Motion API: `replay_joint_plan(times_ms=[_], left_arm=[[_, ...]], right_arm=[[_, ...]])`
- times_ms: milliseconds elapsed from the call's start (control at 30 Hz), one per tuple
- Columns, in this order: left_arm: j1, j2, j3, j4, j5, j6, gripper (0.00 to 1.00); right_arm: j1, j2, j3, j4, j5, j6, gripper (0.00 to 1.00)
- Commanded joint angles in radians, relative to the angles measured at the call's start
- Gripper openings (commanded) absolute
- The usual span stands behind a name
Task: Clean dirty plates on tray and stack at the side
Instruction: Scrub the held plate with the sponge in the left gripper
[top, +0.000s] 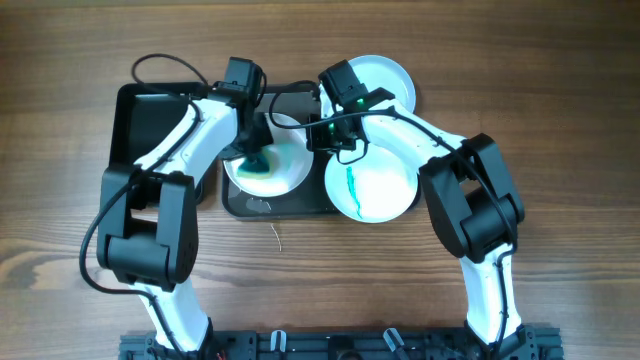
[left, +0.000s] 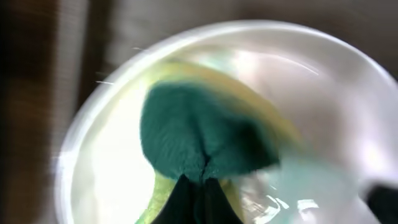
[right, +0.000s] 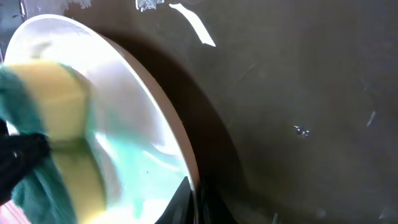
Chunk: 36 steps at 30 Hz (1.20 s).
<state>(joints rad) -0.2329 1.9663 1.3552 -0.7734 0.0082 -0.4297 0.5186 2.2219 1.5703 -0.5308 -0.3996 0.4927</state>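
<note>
Scrubbing the left plate (top: 290, 168): left gripper (top: 255, 158) clamps the sponge (left: 199, 137), right gripper (top: 320, 138) pinches its rim. 1 smeared plate (top: 385, 190) waits.

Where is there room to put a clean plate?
Bare table shows right of the right arm, left of the black tray, and in front of the grey tray between the arms. The grey tray is crowded: three plates, sponge, both end effectors.

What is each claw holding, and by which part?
Left claw: the sponge, pinched at its near end. Right claw: the plate being wiped, gripped at its rim.
</note>
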Motion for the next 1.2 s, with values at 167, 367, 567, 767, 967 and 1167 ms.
replay_joint_plan(times_ms=[167,367,567,767,967,1167], left_arm=[[-0.005,0.008,0.005,0.106,0.205,0.072,0.04],[0.001,0.008,0.005,0.058,-0.278,-0.161,0.04],[-0.004,0.008,0.005,-0.058,-0.206,-0.196,0.04],[-0.008,0.008,0.005,-0.040,0.369,0.132,0.04],[-0.002,0.009,0.005,0.043,0.378,0.121,0.04],[0.011,0.008,0.005,0.078,-0.023,-0.031,0.04]], right_arm=[[-0.003,0.013,-0.008,0.000,-0.014,-0.003,0.04],[-0.003,0.013,-0.008,-0.001,-0.014,-0.003,0.04],[-0.003,0.013,-0.008,0.004,-0.014,-0.003,0.04],[-0.003,0.013,-0.008,0.003,-0.014,0.001,0.04],[-0.003,0.013,-0.008,0.002,-0.014,0.001,0.04],[-0.003,0.013,-0.008,0.001,-0.014,0.001,0.04]])
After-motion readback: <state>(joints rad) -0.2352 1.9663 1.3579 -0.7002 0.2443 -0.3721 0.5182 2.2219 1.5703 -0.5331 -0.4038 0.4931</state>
